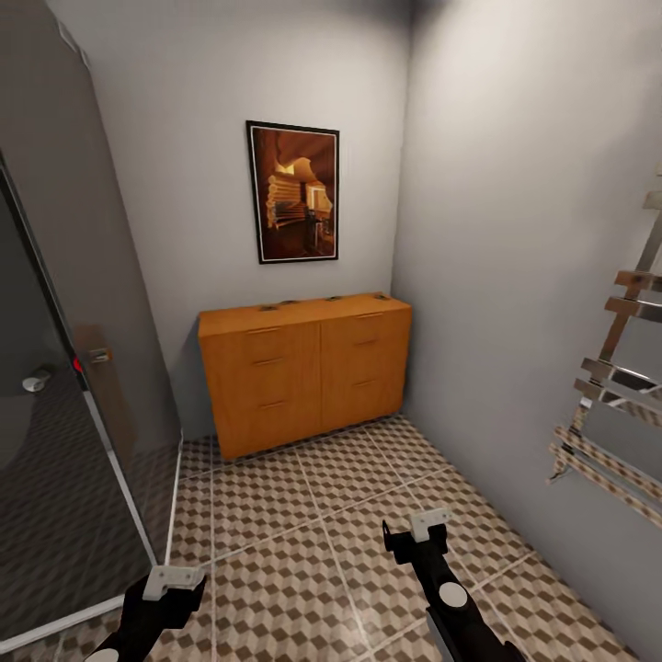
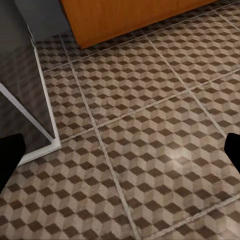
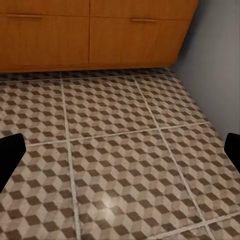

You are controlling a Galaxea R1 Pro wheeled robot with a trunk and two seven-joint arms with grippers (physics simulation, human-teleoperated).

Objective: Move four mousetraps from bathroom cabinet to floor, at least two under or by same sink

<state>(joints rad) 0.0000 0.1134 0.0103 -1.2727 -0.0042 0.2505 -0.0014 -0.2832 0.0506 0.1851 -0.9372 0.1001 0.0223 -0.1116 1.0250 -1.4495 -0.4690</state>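
Note:
The orange-brown cabinet [image 1: 303, 368] stands against the far wall in the corner, its drawers closed. On its flat top lie several tiny dark-and-brown mousetraps [image 1: 288, 302], spread along its length, too small to make out in detail. My left gripper [image 1: 175, 581] and right gripper [image 1: 418, 531] hang low over the cube-patterned bathroom floor [image 1: 313, 515], well short of the cabinet. Both are open and empty; the wrist views show black fingertips [image 2: 11, 152] [image 3: 10, 150] wide apart over tiles, with the cabinet's base [image 2: 130, 17] [image 3: 90, 35] beyond. The sink is out of view.
A smoked-glass shower screen [image 1: 64, 368] with a white frame closes off the left side. A chrome towel rail [image 1: 616, 386] juts from the right wall. A framed picture [image 1: 292, 191] hangs above the cabinet. Open tiled floor runs from me to the cabinet.

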